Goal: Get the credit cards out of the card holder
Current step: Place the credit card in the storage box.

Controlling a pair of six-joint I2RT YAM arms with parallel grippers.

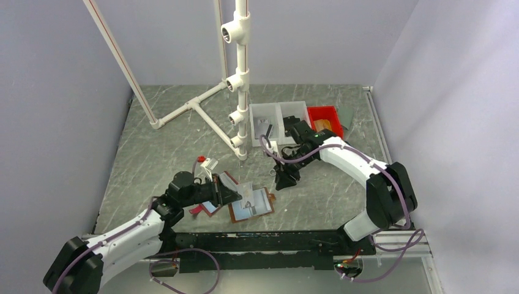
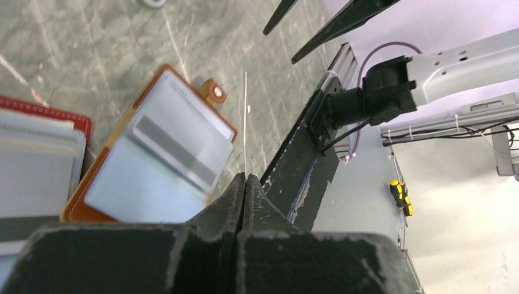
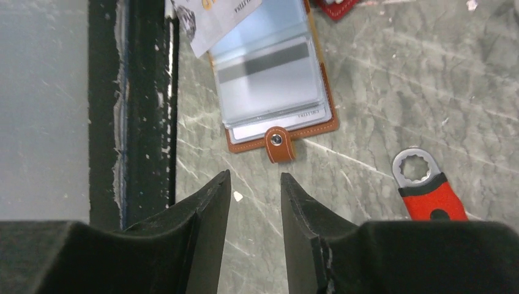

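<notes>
The brown card holder point(image 1: 254, 207) lies open near the table's front edge, with cards in clear sleeves. It also shows in the left wrist view point(image 2: 153, 153) and the right wrist view point(image 3: 275, 79), snap tab toward the right gripper. My left gripper point(image 1: 237, 195) point(image 2: 245, 177) is shut on a thin white card point(image 2: 245, 122), seen edge-on, held just above the holder's left side; the card also shows in the right wrist view point(image 3: 214, 18). My right gripper point(image 1: 283, 182) point(image 3: 255, 177) is open and empty, above bare table to the right of the holder.
A red wallet with light cards point(image 1: 201, 209) point(image 2: 43, 122) lies left of the holder. A red-handled wrench point(image 3: 425, 187) point(image 1: 208, 163) lies behind it. White bins point(image 1: 278, 116), a red bin point(image 1: 324, 119) and a white pipe frame point(image 1: 242, 79) stand at the back. A black rail point(image 1: 263, 239) runs along the front.
</notes>
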